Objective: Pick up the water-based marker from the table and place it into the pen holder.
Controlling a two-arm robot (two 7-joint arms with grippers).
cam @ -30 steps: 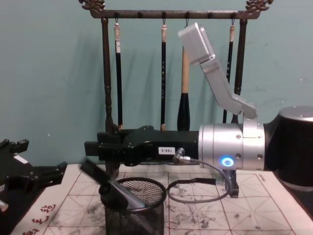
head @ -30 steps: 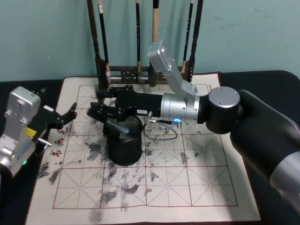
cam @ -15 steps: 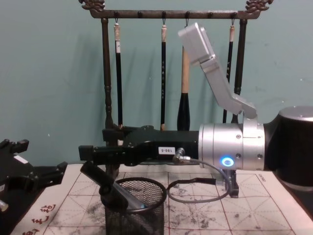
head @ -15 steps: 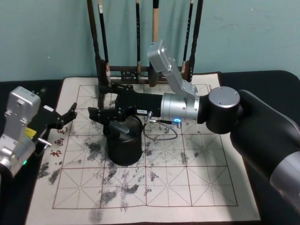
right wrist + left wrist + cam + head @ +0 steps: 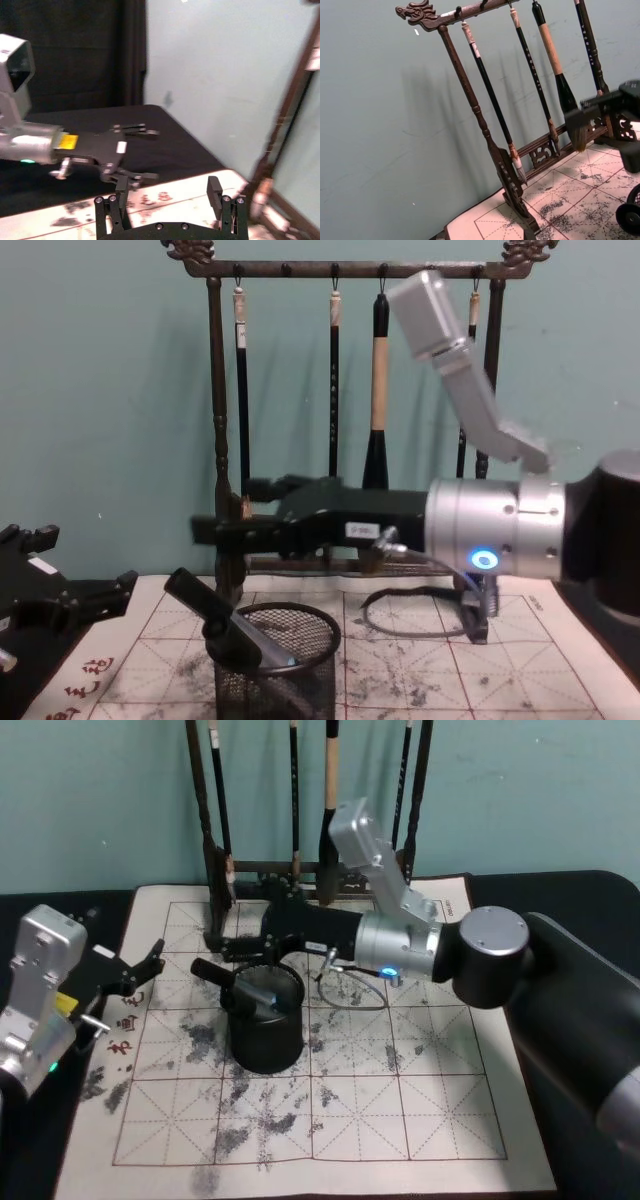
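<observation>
One thick marker with a black cap and silver-grey barrel (image 5: 232, 631) leans tilted inside one round black wire-mesh pen holder (image 5: 264, 1028), its cap poking over the rim; above and behind the holder the right gripper (image 5: 238, 942) hovers with fingers spread apart, holding nothing. The holder stands on a white felt mat with red grid lines and grey ink stains (image 5: 400, 1100), before a teal wall and one dark wooden rack (image 5: 216, 420) hung with four brushes. Well left of the holder rests the left gripper (image 5: 150, 967), also spread and empty.

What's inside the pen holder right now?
The water-based marker leans in the pen holder, black cap sticking out over the rim toward the robot's left. Its lower end is hidden by the mesh. The right gripper is open, above and behind it.
</observation>
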